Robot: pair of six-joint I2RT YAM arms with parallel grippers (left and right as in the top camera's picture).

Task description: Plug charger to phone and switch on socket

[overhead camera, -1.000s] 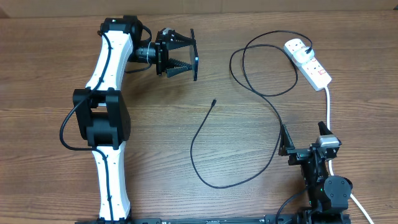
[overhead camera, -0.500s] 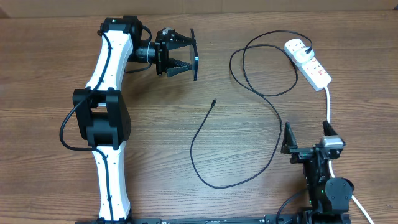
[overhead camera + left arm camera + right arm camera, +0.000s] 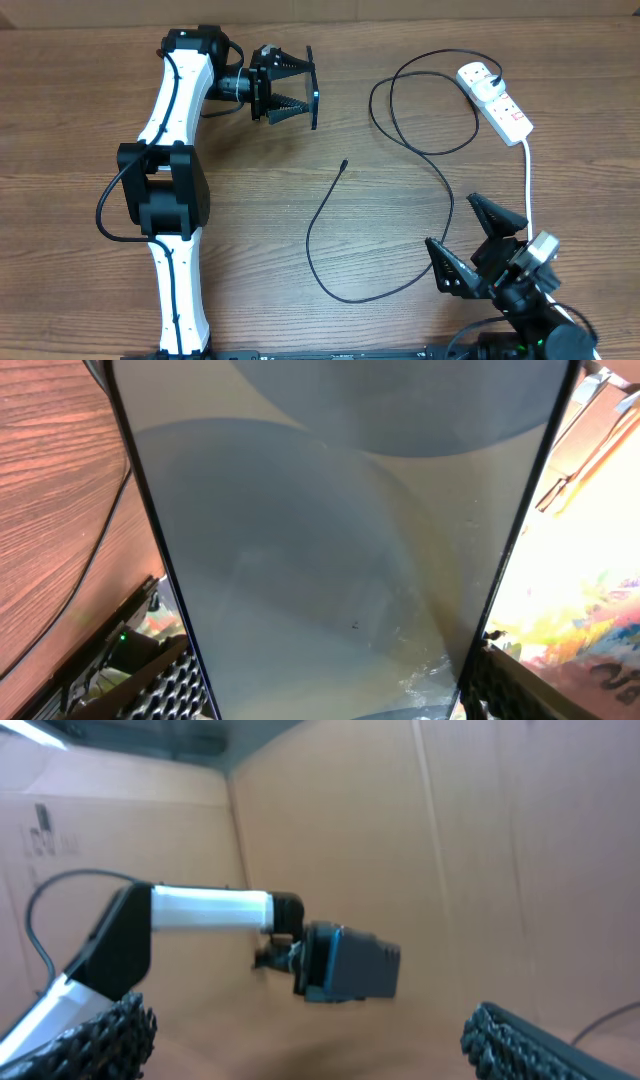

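My left gripper (image 3: 292, 92) is shut on the phone (image 3: 314, 92) and holds it on edge above the table at the upper left. In the left wrist view the phone's screen (image 3: 330, 530) fills the frame between the jaws (image 3: 330, 685). The charger, a thin black cable (image 3: 318, 215), lies looped across the table, with its connector tip (image 3: 343, 163) free below the phone. The white socket (image 3: 497, 100) lies at the upper right with a plug in it. My right gripper (image 3: 470, 243) is open and empty at the lower right; its wrist view (image 3: 320, 1050) shows the held phone (image 3: 352, 963) far off.
The socket's thick white cord (image 3: 527, 170) runs down the right side, past my right gripper. The black cable makes a large loop (image 3: 400, 100) beside the socket. A cardboard wall (image 3: 480, 840) stands behind the table. The left arm (image 3: 170, 180) spans the table's left side.
My right wrist has turned and tilted, so its open fingers now spread diagonally lower on the table. The left arm, phone and cable have not moved.
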